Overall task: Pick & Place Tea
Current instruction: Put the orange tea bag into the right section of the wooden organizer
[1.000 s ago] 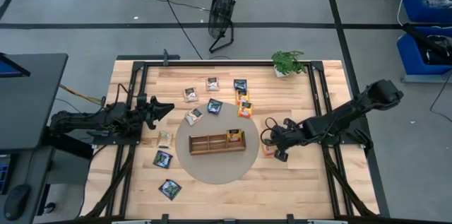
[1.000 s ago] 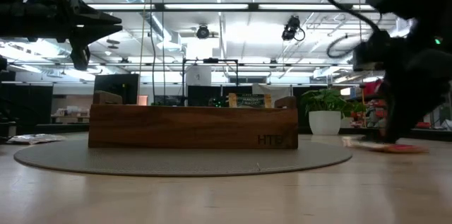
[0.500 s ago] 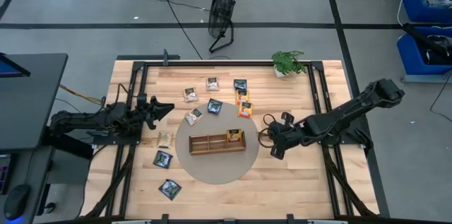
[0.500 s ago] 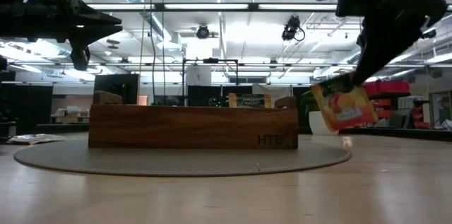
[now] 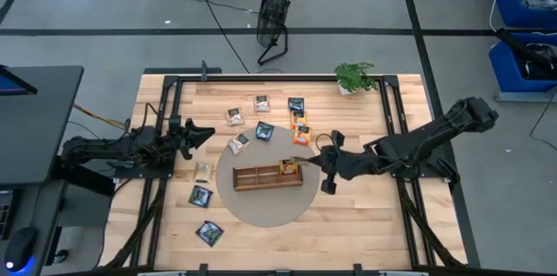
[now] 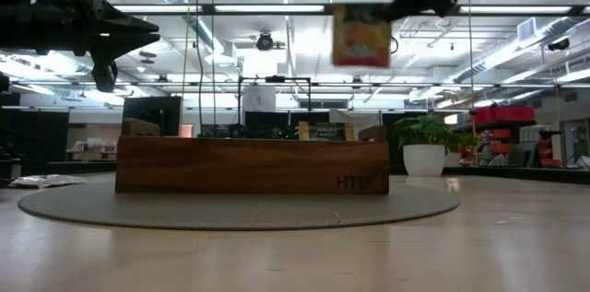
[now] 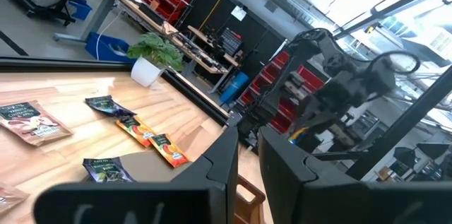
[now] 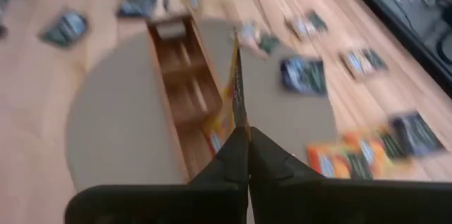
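Right tool pinches an orange sachet by its top edge: light, floppy, slippery. Left tool waits, slightly open, empty.

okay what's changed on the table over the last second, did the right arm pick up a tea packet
Yes. The right hand, shut on an orange tea sachet, lifted it off the table at the right and carried it up and across toward the wooden tray; it now hangs over the tray's right end. The left hand stayed parked at the left side, and the tray and the other sachets did not move.
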Available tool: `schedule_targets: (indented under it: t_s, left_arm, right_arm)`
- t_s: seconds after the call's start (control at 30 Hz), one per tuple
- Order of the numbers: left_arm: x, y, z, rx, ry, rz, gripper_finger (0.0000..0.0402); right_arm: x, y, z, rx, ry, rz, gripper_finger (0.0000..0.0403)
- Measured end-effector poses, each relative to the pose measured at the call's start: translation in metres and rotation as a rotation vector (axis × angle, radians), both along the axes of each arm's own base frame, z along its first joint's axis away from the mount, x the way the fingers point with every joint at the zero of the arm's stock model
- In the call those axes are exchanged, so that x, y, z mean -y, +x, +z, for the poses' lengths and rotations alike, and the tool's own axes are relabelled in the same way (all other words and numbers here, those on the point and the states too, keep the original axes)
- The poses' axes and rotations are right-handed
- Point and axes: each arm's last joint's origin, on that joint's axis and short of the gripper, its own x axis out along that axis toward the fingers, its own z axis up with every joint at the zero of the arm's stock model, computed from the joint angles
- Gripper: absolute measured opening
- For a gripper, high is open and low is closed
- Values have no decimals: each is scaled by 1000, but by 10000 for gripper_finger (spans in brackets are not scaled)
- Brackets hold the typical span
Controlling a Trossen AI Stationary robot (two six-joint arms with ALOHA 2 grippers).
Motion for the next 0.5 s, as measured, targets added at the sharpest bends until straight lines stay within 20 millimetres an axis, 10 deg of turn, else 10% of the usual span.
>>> schedule_targets:
  t_s: [0.5]
  left_arm:
    - [0,1,-1,-16,0,-1,60]
  right_arm:
    - [16,37,-29,-71,-9,184,0]
